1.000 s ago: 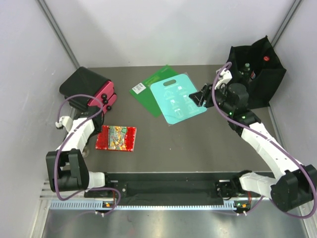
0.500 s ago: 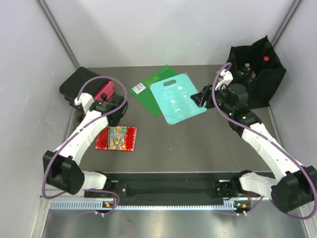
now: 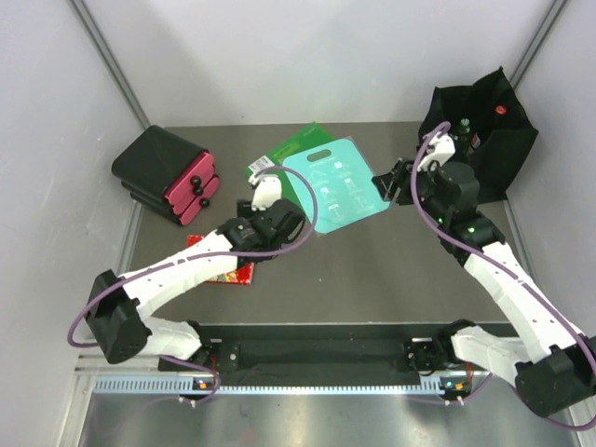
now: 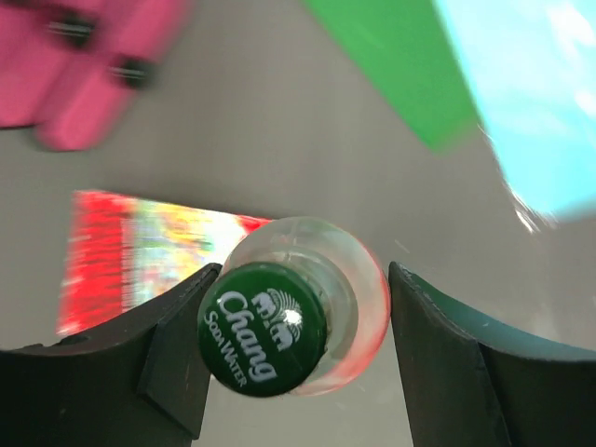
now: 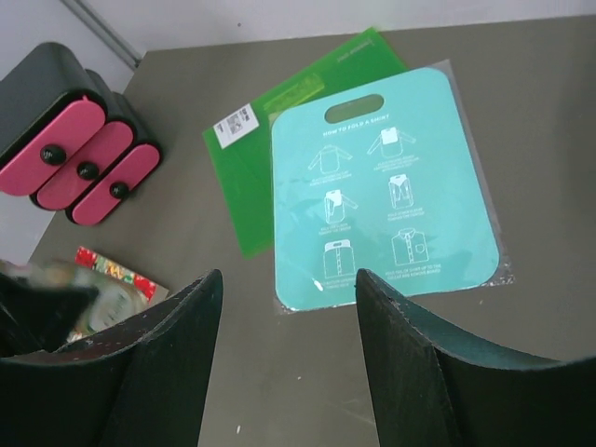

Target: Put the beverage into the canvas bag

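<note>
The beverage, a clear bottle with a green "Chang Soda Water" cap, stands between my left gripper's fingers. It stays sharp while the table behind it blurs. My left gripper is over the table's middle, by the red packet; the bottle is hidden under it in the top view. The canvas bag, black and floppy, stands open at the far right with other bottles inside. My right gripper is open and empty left of the bag, above the teal board.
A black case with pink drawers stands at the far left and shows in the right wrist view. A green sheet lies under the teal board. My left arm shows blurred at the right wrist view's lower left.
My left arm has swung from beside the black drawer case to the middle of the table, carrying the bottle. My right gripper has shifted slightly toward the bag.
</note>
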Available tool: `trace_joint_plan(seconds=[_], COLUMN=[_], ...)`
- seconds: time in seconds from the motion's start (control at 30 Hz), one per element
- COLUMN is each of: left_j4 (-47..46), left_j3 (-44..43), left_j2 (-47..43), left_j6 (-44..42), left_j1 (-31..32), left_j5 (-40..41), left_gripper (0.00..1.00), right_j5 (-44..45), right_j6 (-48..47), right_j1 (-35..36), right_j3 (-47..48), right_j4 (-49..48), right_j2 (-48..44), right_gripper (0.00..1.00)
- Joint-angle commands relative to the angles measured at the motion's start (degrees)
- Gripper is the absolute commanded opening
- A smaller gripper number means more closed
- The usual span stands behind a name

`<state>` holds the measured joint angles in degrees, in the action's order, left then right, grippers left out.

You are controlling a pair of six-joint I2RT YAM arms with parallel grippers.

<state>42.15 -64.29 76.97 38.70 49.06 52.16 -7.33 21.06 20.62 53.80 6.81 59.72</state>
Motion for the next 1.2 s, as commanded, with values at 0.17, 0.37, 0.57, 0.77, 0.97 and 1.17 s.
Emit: trace_joint_plan(seconds=[0.17,0.37,0.57,0.77,0.97,1.17], left_j4=[-24.83,-32.99,-36.09,-35.21,-34.07,-31.35], left_j3=[4.88,8.91,11.47,12.08,12.88,11.91], left_j2=[1.85,1.96,3.27,3.1,0.91,-1.64], left_j6=[-18.22,-21.9,-24.11,-24.29,-23.76,-23.67], left_j1=[2.27,5.26,5.96,6.14,6.14,6.14], left_j5=[-25.33,-31.15,-36.43,-39.15,-41.43,-43.63], left_gripper=[0.0,0.0,0.0,0.32,0.66,0.86], right_j5=[4.26,4.26,3.73,1.53,-0.57,-3.3], right_j6=[-1.02,-1.11,-1.02,-1.9,-2.78,-3.31], right_j1=[0.65,0.65,0.74,1.26,2.49,4.69], right_j3=[-1.33,-3.0,-4.49,-5.64,-5.55,-5.02], right_j4=[-1.54,-0.13,0.22,1.63,3.47,4.7], right_j2=[-7.25,-7.69,-8.4,-8.13,-8.22,-8.22], right_gripper=[0.59,0.59,0.59,0.59,0.6,0.61])
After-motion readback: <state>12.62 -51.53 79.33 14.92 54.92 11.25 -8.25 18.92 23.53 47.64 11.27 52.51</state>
